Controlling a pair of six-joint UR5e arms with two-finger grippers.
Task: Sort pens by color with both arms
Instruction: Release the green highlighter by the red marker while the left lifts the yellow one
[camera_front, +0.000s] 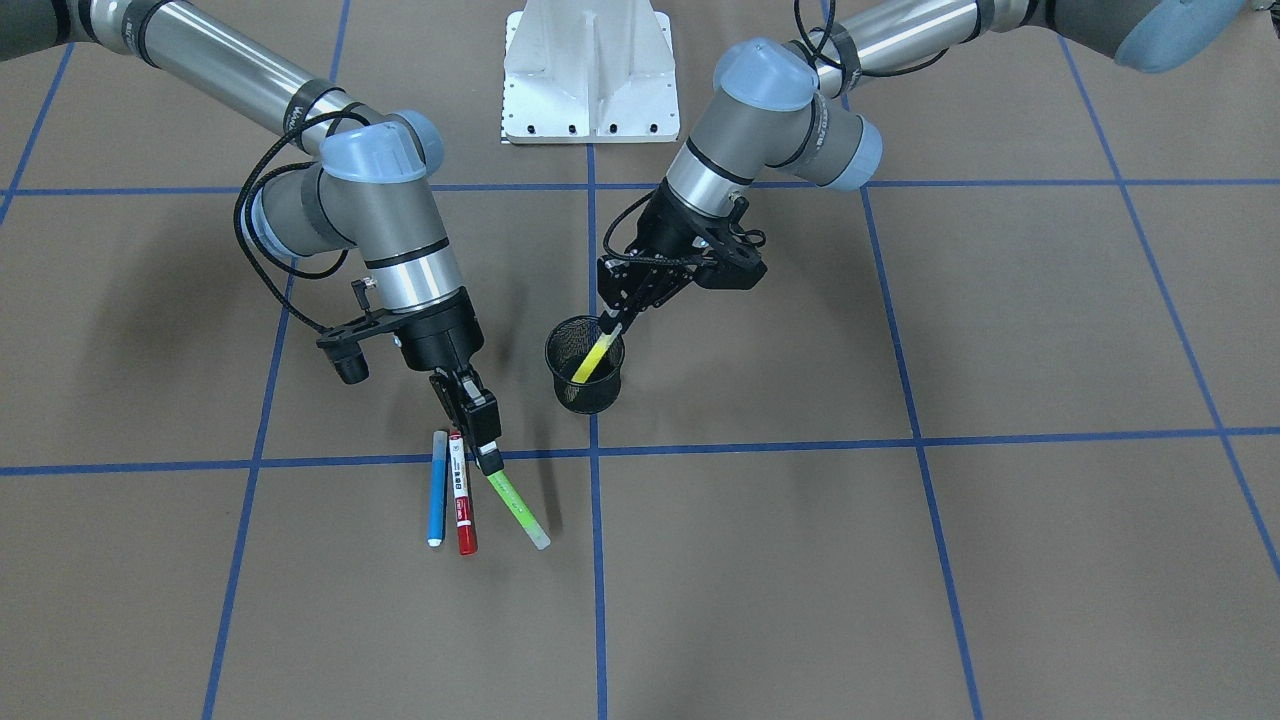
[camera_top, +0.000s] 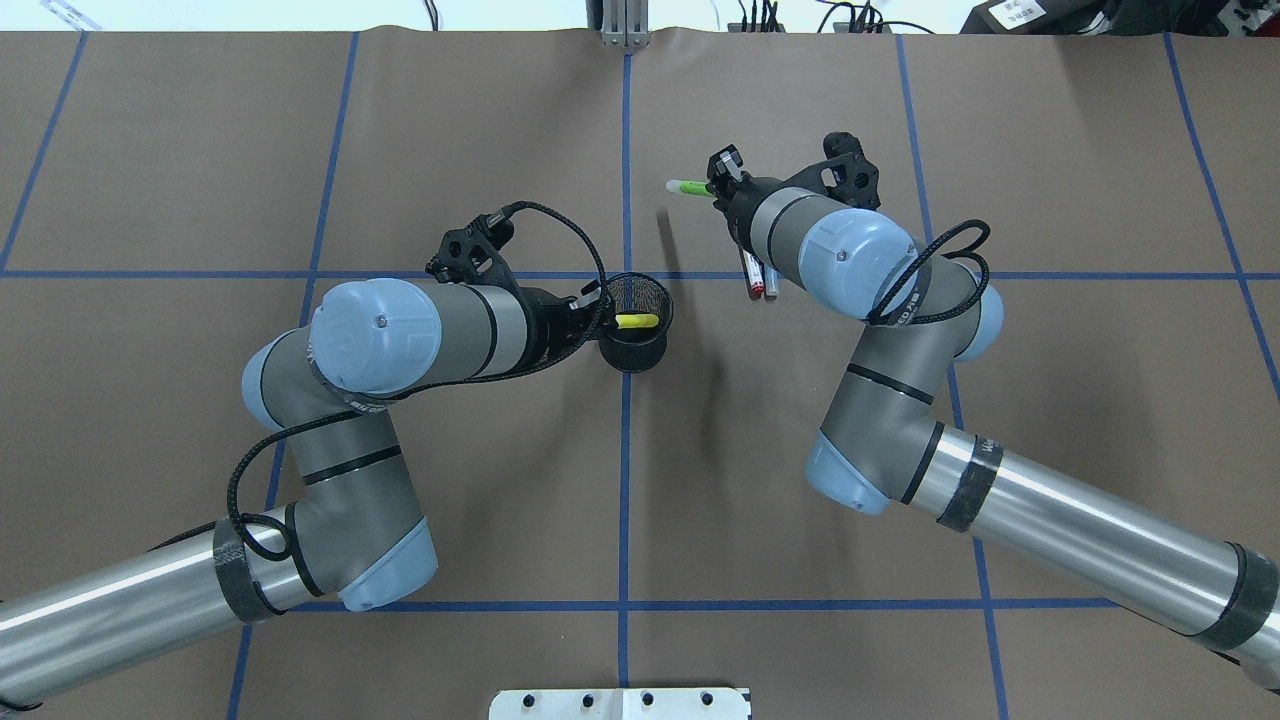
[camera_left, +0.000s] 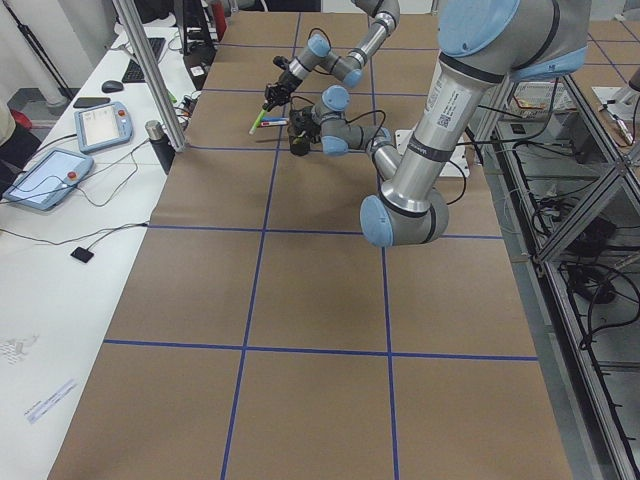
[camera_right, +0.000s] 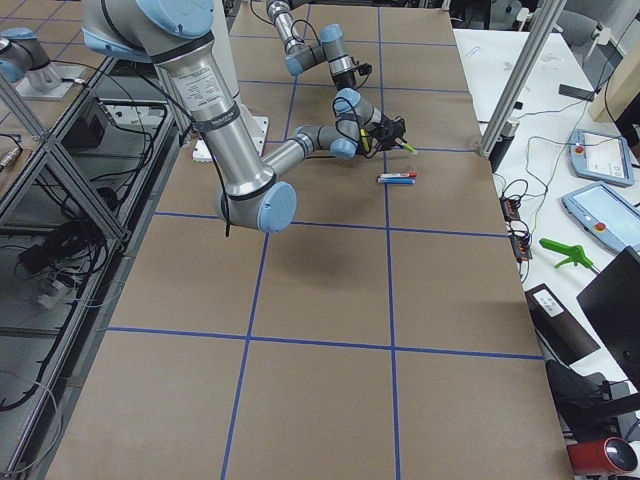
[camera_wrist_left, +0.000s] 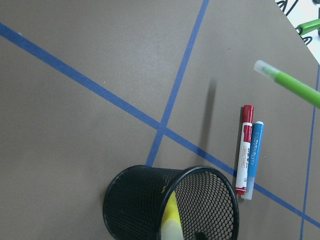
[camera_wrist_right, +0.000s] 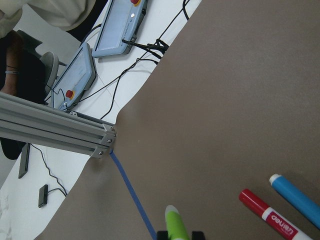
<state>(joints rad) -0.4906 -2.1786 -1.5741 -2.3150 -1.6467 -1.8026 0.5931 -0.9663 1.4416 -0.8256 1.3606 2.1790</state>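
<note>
Left tool (camera_front: 612, 322) clamps yellow pen (camera_front: 592, 358) in mesh cup (camera_front: 590, 401); right tool (camera_front: 489, 456) clamps green pen (camera_front: 517, 508).

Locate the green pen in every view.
Front-facing: green pen lower left of centre, in right gripper.
Overhead: top centre.
Exterior left: far top, left of centre.
Exterior right: top, right of centre.
Left wrist: upper right.
Right wrist: bottom centre.
Landmark: red pen lying nearby.

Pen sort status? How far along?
Done: nothing released yet. In hand: left end effector holds yellow pen tip-down in the cup; right end effector holds green pen off the table. Left: blue pen and red pen, side by side on the table.
</note>
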